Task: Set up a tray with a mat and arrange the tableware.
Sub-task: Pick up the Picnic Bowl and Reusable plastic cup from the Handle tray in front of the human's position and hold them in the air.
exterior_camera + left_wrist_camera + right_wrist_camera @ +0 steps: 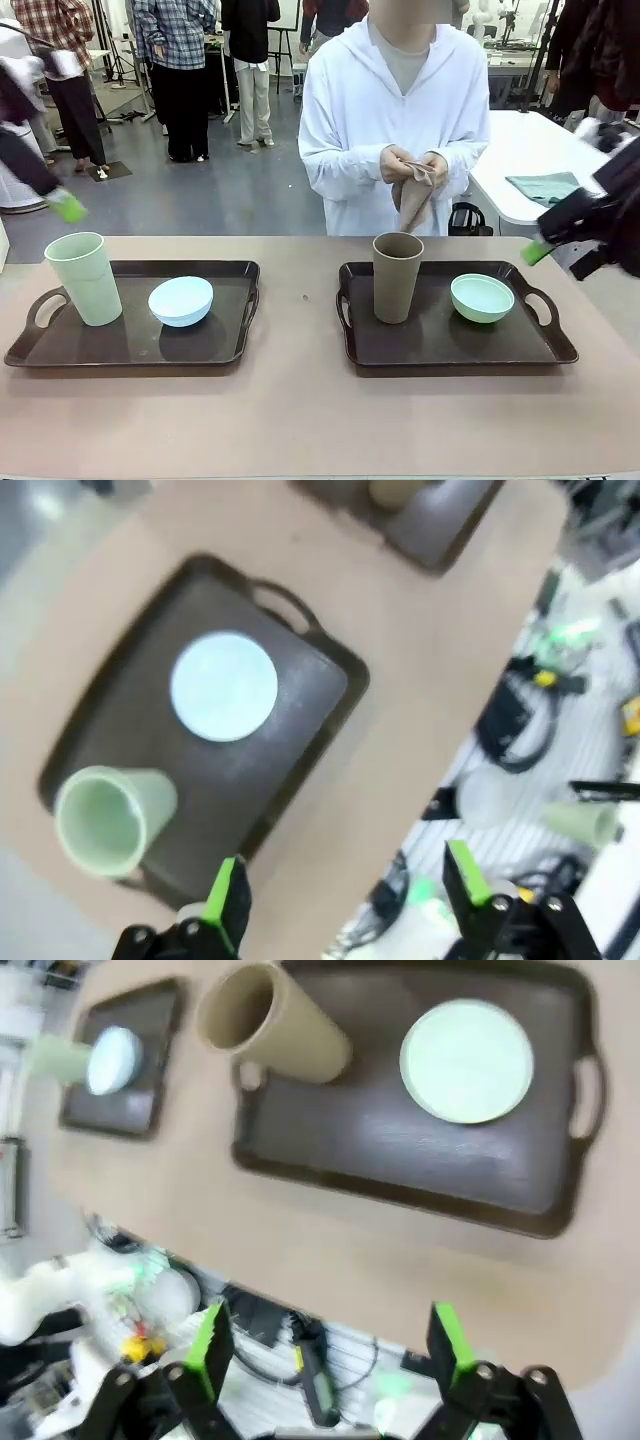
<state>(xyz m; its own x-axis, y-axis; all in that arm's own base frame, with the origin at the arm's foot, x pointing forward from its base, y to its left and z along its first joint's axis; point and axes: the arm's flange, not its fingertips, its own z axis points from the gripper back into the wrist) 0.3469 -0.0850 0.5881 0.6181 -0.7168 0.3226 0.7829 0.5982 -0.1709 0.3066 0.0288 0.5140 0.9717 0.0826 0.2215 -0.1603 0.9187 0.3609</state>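
Two dark trays lie on the tan table. The left tray (130, 345) carries a pale green tumbler (85, 278) and a light blue bowl (181, 300). On the right tray (440, 340) stand a brown tumbler (396, 277) and a mint green bowl (482, 297). Across the table a person holds a limp tan mat (412, 195) in both hands. My left gripper (68, 207) hovers open, high above the table's left edge; from its wrist I see the left tray (300, 710) below its open gripper (345, 895). My right gripper (537, 251) hangs open at the far right, its fingers (325, 1345) empty, above the right tray (380, 1130).
Behind the person to the right stands a white table (520, 150) with a folded green cloth (545, 186). Several people stand farther back. Bare tabletop lies between the two trays and along the near edge.
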